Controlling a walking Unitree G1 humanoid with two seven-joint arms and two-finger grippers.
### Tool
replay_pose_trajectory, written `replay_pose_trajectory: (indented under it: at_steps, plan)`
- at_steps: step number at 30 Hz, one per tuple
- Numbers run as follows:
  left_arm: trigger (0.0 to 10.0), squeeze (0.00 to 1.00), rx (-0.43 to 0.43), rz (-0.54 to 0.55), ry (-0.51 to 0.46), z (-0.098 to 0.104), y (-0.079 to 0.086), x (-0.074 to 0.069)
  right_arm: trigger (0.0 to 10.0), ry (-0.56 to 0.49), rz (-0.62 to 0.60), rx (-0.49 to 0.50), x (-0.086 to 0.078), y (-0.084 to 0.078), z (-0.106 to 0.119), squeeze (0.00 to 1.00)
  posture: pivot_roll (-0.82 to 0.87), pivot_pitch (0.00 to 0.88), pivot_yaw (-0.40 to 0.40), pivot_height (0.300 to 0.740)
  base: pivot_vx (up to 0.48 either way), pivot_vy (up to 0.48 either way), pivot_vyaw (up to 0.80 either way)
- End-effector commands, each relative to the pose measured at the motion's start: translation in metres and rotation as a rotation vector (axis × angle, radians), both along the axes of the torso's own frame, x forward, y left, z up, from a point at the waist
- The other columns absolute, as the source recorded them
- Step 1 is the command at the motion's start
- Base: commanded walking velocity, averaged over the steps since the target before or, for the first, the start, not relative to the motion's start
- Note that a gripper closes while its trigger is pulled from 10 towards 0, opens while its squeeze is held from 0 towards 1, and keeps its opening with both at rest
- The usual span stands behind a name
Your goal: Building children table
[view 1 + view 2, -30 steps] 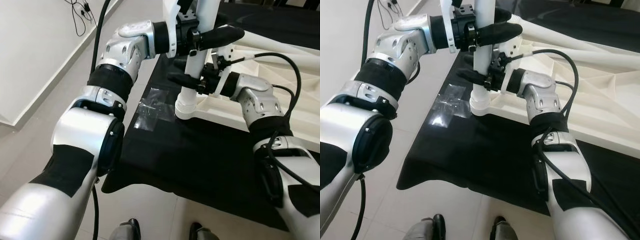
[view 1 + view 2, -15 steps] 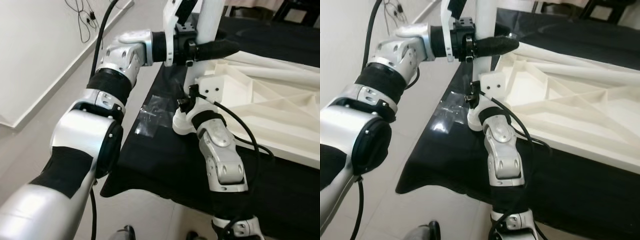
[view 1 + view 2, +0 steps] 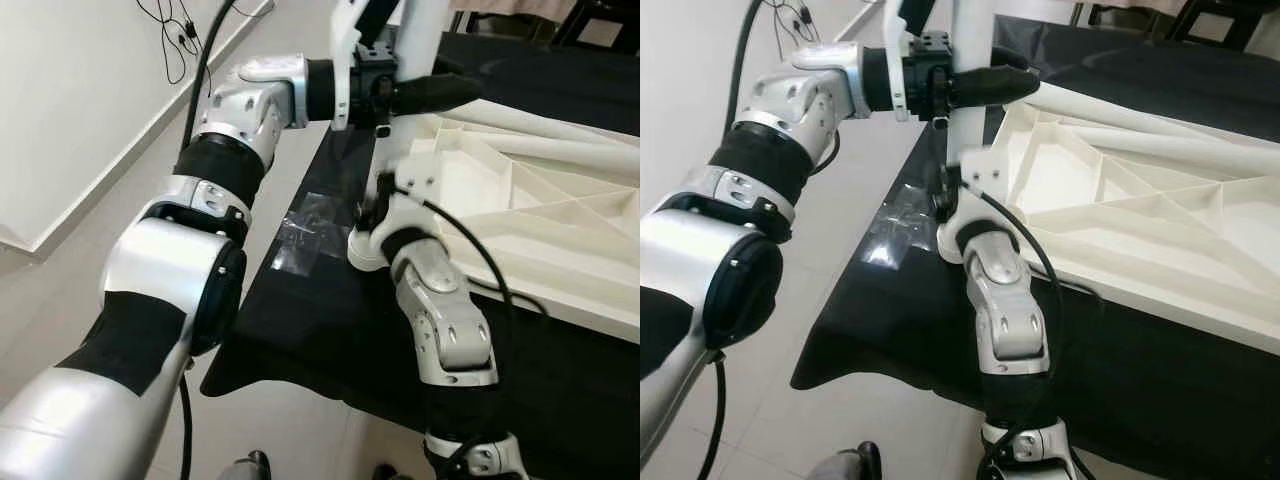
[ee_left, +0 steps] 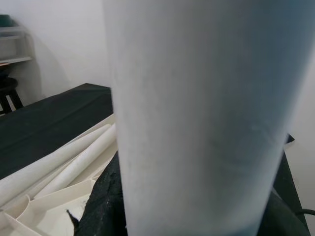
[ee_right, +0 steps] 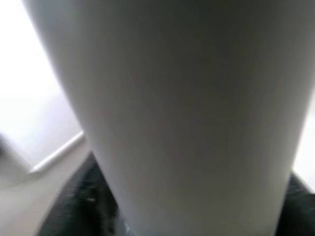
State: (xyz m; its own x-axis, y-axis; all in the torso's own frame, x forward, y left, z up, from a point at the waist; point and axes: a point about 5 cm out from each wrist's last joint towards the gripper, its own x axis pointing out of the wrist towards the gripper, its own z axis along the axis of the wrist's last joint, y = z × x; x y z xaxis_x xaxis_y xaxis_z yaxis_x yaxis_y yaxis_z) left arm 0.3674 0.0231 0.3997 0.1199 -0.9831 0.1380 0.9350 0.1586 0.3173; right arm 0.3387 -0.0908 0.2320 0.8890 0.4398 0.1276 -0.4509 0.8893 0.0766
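Observation:
A white table leg (image 3: 418, 40) stands upright at the near corner of the upside-down white table top (image 3: 520, 190). Its collar rests on the black cloth (image 3: 330, 310). My left gripper (image 3: 440, 85) is shut on the leg high up, one black finger lying across its front. My right gripper (image 3: 378, 200) holds the same leg low down, just above the collar, with the forearm rising from below. The wrist views show the leg (image 4: 197, 123) (image 5: 182, 108) very close between dark fingers.
Loose white legs (image 3: 560, 130) lie on the ribbed underside of the table top. A patch of clear tape (image 3: 305, 230) shines on the cloth near its left edge. Tiled floor, a white wall and black cables (image 3: 185, 25) are on the left.
My right arm has swung round from the right side to below the leg's base, turning its wrist about the leg. The left gripper keeps its hold high up.

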Motion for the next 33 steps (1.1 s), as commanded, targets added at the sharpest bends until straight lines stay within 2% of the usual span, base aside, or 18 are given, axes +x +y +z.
replay_pose_trajectory:
  at_steps: [1,2,4,5,6,7,9,15,16,18,19,33]
  plan:
    - [0.0,0.0,0.009,-0.026,0.011,-0.007,-0.011,-0.002,10.0,-0.028,0.298,0.021,0.0,0.024,0.005,1.0,0.04,0.231,0.039,0.74,0.0,0.0,0.0]
    - [0.0,0.0,0.011,-0.026,0.01,-0.007,-0.011,-0.002,10.0,-0.078,0.36,0.005,0.004,0.019,0.013,1.0,0.04,0.231,0.041,0.74,0.0,0.0,0.0]
    - [0.0,0.0,0.011,-0.026,0.01,-0.007,-0.011,-0.002,10.0,-0.078,0.36,0.005,0.004,0.019,0.013,1.0,0.04,0.231,0.041,0.74,0.0,0.0,0.0]
    - [0.0,0.0,0.018,-0.034,0.005,-0.008,-0.011,-0.002,10.0,-0.184,0.549,-0.068,0.013,0.002,0.032,0.0,0.04,0.229,0.039,0.74,0.0,0.0,0.0]
    - [0.0,0.0,0.018,-0.034,0.005,-0.008,-0.011,-0.002,10.0,-0.184,0.549,-0.068,0.013,0.002,0.032,0.0,0.04,0.229,0.039,0.74,0.0,0.0,0.0]
    - [0.0,0.0,0.02,-0.037,0.004,-0.008,-0.011,-0.003,10.0,-0.202,0.602,-0.085,0.016,-0.003,0.038,0.0,0.04,0.229,0.039,0.74,0.0,0.0,0.0]
    - [0.0,0.0,0.027,-0.049,0.0,-0.009,-0.012,-0.004,10.0,-0.203,0.657,-0.103,0.026,-0.008,0.046,0.0,0.05,0.227,0.036,0.74,0.0,0.0,0.0]
    - [0.0,0.0,0.046,-0.078,-0.014,-0.01,-0.014,-0.007,10.0,-0.161,0.748,-0.112,0.034,-0.006,0.047,0.0,0.06,0.231,0.035,0.74,0.0,0.0,0.0]
    - [0.0,0.0,0.051,-0.086,-0.014,-0.011,-0.015,-0.007,5.0,-0.147,0.767,-0.114,0.036,-0.005,0.047,0.0,0.07,0.233,0.036,0.74,0.0,0.0,0.0]
    - [0.0,0.0,0.051,-0.086,-0.014,-0.011,-0.015,-0.007,5.0,-0.147,0.767,-0.114,0.036,-0.005,0.047,0.0,0.07,0.233,0.036,0.74,0.0,0.0,0.0]
    - [0.0,0.0,0.057,-0.093,-0.013,-0.012,-0.015,-0.008,0.0,-0.132,0.786,-0.119,0.037,-0.005,0.045,0.0,0.07,0.235,0.038,0.74,0.0,0.0,0.0]
    - [0.0,0.0,0.058,-0.111,-0.021,-0.014,-0.016,-0.009,0.0,-0.107,0.881,-0.15,0.045,-0.011,0.045,0.0,0.06,0.243,0.043,0.74,0.0,0.0,0.0]
